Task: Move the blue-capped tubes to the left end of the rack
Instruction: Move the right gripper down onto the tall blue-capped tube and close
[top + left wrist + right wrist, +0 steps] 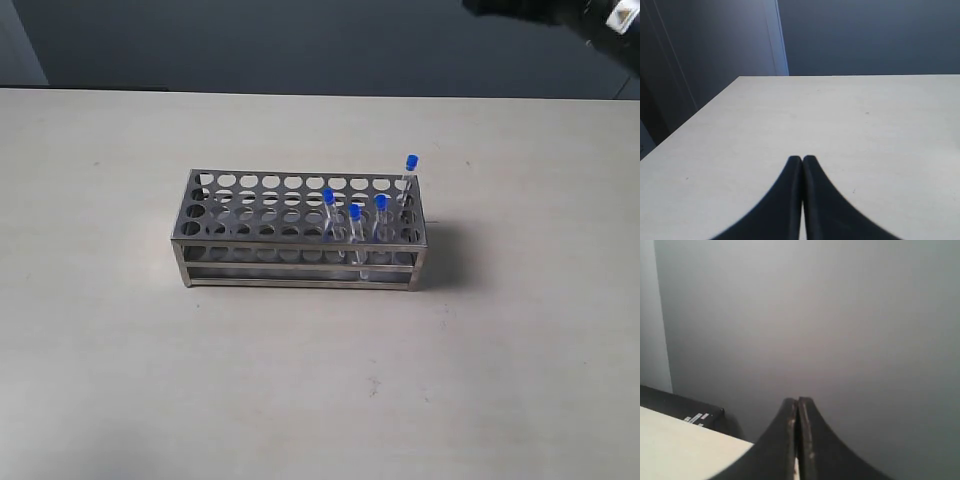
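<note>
1. On the table, the rack holds all four blue-capped tubes at its right end.
2. The back-corner tube leans, so a slanted pull may jam it.
3. Well clear, the left gripper and right gripper are pressed together, empty.

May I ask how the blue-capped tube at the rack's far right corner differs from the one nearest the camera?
The corner blue-capped clear tube stands in the back row of the perforated stainless-steel rack; the nearest tube sits nearer the front. The corner tube stands apart; the nearest tube has two capped neighbours. Both occupy the right end.
</note>
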Tool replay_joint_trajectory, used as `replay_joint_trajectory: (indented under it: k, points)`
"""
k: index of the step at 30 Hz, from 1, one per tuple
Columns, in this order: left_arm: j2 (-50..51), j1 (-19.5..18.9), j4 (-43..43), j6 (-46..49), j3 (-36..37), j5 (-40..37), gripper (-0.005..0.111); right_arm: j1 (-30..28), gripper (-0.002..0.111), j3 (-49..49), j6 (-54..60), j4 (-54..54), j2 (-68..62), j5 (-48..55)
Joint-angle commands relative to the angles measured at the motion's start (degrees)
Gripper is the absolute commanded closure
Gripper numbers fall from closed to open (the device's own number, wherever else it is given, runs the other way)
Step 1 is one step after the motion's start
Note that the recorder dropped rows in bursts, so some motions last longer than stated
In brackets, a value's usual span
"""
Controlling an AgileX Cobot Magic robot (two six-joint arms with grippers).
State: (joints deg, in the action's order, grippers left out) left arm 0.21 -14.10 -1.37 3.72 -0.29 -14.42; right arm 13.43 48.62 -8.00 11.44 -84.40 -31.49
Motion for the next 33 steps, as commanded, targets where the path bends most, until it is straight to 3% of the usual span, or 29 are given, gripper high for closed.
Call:
replay_joint_trajectory:
  k: [1, 8, 10, 11, 13, 14, 33]
  points:
    - [-0.21, -0.06, -0.04, -0.21, 0.29, 0.67, 0.106, 1.00, 0.109, -3.33, 4.59, -5.28, -7.45, -6.95]
    - [-0.21, -0.06, -0.04, -0.21, 0.29, 0.67, 0.106, 1.00, 0.108, -4.41, 2.35, 1.23, -14.12, -5.01]
    - [-0.21, -0.06, -0.04, -0.21, 0.29, 0.67, 0.106, 1.00, 0.095, -4.41, -3.33, 11.45, -13.93, -7.30]
    - [-0.21, -0.06, -0.04, -0.21, 0.29, 0.67, 0.106, 1.00, 0.082, -4.30, -7.24, 16.86, -13.93, -7.86]
    - [-0.21, -0.06, -0.04, -0.21, 0.29, 0.67, 0.106, 1.00, 0.061, -4.22, -11.02, 17.43, -14.19, -6.68]
    - [-0.21, -0.06, -0.04, -0.21, 0.29, 0.67, 0.106, 1.00, 0.058, -4.22, -10.61, 15.68, -14.35, -5.85]
    - [-0.21, -0.06, -0.04, -0.21, 0.29, 0.67, 0.106, 1.00, 0.057, -4.22, -9.69, 12.55, -23.19, -8.88]
